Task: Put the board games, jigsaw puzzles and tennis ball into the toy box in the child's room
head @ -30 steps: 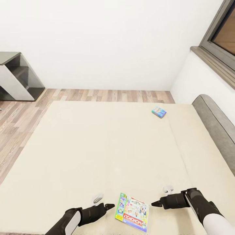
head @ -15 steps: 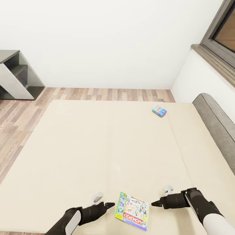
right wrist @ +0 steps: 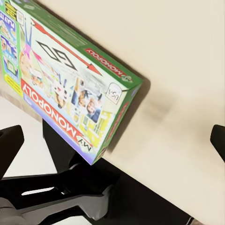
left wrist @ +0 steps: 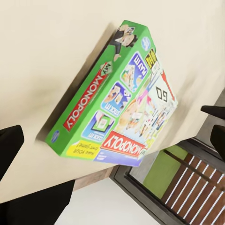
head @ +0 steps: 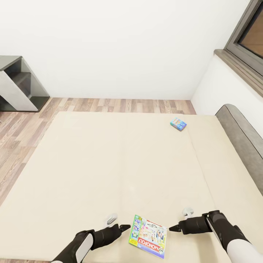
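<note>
The small blue game box point(head: 178, 124) lies far up the bed point(head: 91, 164) from the green Monopoly box point(head: 148, 236), and it is too small for its print to be read. In the head view, the bed's near corners run off the picture, and so does the grey headboard point(head: 241, 138) on the side past the blue box. The window point(head: 248, 33) above the headboard is cut by the edge too. The grey shelf point(head: 18, 87) across the floor from the bed is only partly seen. In the left wrist view, the left gripper's fingertips point(left wrist: 9, 145) are mostly cut off. In the right wrist view, the right gripper's fingertips point(right wrist: 9, 140) show only as dark tips at the sides.
</note>
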Tool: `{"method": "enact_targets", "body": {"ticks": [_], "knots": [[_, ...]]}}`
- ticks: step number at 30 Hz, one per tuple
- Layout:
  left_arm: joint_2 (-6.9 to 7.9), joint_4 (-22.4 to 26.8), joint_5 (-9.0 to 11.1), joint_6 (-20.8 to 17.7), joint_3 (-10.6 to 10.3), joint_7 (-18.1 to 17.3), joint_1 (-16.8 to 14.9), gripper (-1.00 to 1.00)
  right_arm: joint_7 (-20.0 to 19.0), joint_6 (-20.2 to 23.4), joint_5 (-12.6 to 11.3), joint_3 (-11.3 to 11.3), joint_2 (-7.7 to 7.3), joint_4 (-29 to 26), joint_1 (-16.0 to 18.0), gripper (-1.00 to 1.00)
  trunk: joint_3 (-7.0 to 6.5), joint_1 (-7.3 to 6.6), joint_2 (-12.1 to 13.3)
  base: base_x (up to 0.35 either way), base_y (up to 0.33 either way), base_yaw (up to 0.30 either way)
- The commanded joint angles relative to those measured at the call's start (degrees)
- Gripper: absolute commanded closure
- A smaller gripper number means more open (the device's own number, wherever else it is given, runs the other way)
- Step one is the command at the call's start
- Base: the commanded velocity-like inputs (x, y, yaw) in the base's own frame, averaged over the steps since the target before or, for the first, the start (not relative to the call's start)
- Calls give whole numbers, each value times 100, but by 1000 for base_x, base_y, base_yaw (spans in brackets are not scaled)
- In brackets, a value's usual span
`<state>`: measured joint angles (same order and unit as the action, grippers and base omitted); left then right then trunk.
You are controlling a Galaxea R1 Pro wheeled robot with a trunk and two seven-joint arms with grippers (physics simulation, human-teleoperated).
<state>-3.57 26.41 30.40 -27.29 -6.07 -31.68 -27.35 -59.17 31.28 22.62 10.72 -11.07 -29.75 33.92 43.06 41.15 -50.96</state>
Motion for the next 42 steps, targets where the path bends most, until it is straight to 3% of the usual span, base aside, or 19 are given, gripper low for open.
{"method": "enact_targets", "body": {"ticks": [1, 22, 42], "knots": [[-6, 4, 51, -42, -12, 8, -4, -100, -39, 42, 46, 36, 13, -7, 2, -100, 4, 1, -4, 0, 0, 0], [-149, 4, 42, -39, 0, 179, -71, -100, -10, 76, 83, 17, 184, 21, 1, -100, 5, 1, -4, 0, 0, 0], [-168, 4, 42, -40, 5, 288, -80, -100, -7, 324, 116, -6, 372, 54, 1, -100, 5, 1, -4, 0, 0, 0]]}}
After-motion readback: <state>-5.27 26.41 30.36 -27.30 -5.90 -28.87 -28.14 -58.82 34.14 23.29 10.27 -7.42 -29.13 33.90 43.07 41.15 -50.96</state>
